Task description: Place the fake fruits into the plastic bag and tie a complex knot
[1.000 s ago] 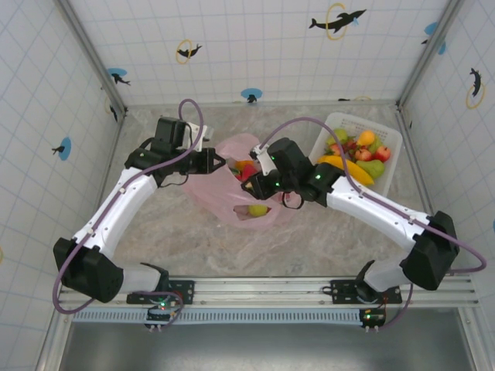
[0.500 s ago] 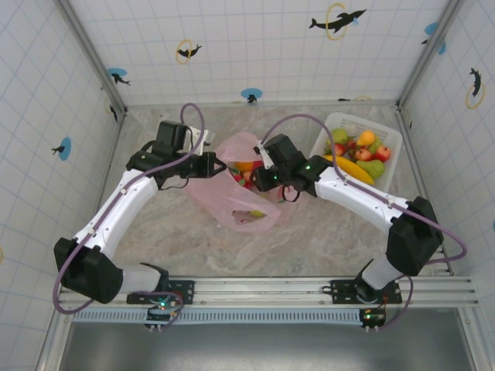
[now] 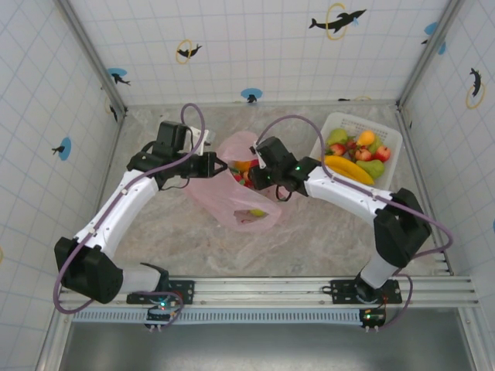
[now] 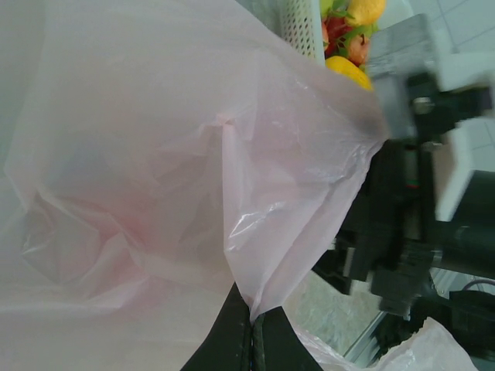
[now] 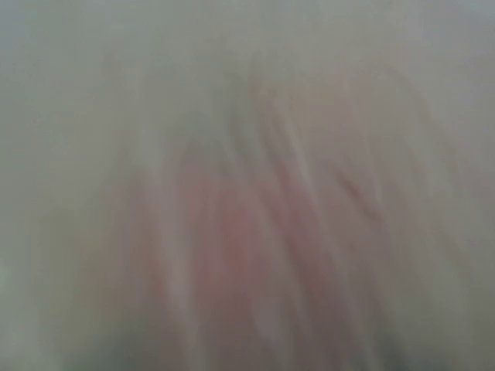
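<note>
The pink plastic bag (image 3: 229, 198) lies mid-table with its mouth facing the back wall. Inside it I see fake fruits: an orange one (image 3: 243, 165) near the mouth and a yellow-green one (image 3: 257, 212) lower down. My left gripper (image 3: 220, 165) is shut on the bag's left rim; in the left wrist view its tips (image 4: 253, 323) pinch a fold of the pink film (image 4: 155, 154). My right gripper (image 3: 249, 176) reaches into the bag's mouth, its fingers hidden by the film. The right wrist view is a blur of pink plastic (image 5: 247, 216).
A white slatted basket (image 3: 363, 120) stands at the back right with several more fruits, among them a banana (image 3: 348, 168). The left wrist view also catches the basket (image 4: 302, 27) and the right arm's black wrist (image 4: 410, 209). Tiled walls close in the table.
My right gripper has moved down, from above the bag's mouth into it. The left gripper has held its pinch and barely shifted.
</note>
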Controlling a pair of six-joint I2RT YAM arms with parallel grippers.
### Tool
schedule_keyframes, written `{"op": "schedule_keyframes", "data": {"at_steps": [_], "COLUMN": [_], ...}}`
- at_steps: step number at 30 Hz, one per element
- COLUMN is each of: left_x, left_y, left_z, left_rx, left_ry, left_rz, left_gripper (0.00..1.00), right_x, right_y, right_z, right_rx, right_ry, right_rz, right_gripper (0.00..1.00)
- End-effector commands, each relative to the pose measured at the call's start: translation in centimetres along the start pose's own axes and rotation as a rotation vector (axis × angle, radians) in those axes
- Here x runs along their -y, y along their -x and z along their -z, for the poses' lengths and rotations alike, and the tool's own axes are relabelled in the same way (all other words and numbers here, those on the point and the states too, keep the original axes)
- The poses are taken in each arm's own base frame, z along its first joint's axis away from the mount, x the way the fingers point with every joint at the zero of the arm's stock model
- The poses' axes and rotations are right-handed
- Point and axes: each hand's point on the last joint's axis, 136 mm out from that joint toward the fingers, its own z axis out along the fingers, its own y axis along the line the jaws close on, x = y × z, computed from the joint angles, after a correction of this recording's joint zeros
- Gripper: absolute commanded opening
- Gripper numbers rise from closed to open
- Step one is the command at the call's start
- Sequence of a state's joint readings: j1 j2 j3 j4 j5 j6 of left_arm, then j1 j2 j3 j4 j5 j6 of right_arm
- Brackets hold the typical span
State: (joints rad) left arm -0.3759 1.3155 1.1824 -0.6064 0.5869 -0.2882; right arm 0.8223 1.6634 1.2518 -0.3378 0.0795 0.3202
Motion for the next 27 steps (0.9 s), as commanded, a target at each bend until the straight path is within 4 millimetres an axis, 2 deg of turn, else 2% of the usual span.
{"op": "schedule_keyframes", "data": {"at_steps": [1,8,13,15,19,27], "left_x": [-0.3,-0.8,-1.0,-1.1,-1.2,-0.8], "left_y": [0.0,0.0,-0.1,0.0,0.3,0.2], "left_z": [-0.4,-1.0,-1.2,-1.2,-1.1,-0.7], "left_rx": [0.007,0.002,0.001,0.004,0.016,0.018], "left_ry": [-0.013,-0.012,-0.007,-0.003,0.009,-0.002], "left_rz": [0.017,0.031,0.033,0.032,0.03,0.011], "left_gripper": [0.0,0.0,0.0,0.0,0.0,0.0], "right_x": [0.7,2.3,2.3,2.2,2.1,0.9], "right_y": [1.1,0.1,0.1,0.2,0.2,1.3], "right_z": [-1.4,-4.4,-4.8,-4.4,-3.3,0.9], "right_rx": [0.058,0.029,0.019,0.019,0.017,0.075], "right_ry": [-0.047,-0.089,-0.082,-0.078,-0.081,-0.008], "right_rz": [-0.024,-0.08,-0.081,-0.079,-0.071,-0.078], "right_gripper": [0.48,0.54,0.69,0.72,0.73,0.73]}}
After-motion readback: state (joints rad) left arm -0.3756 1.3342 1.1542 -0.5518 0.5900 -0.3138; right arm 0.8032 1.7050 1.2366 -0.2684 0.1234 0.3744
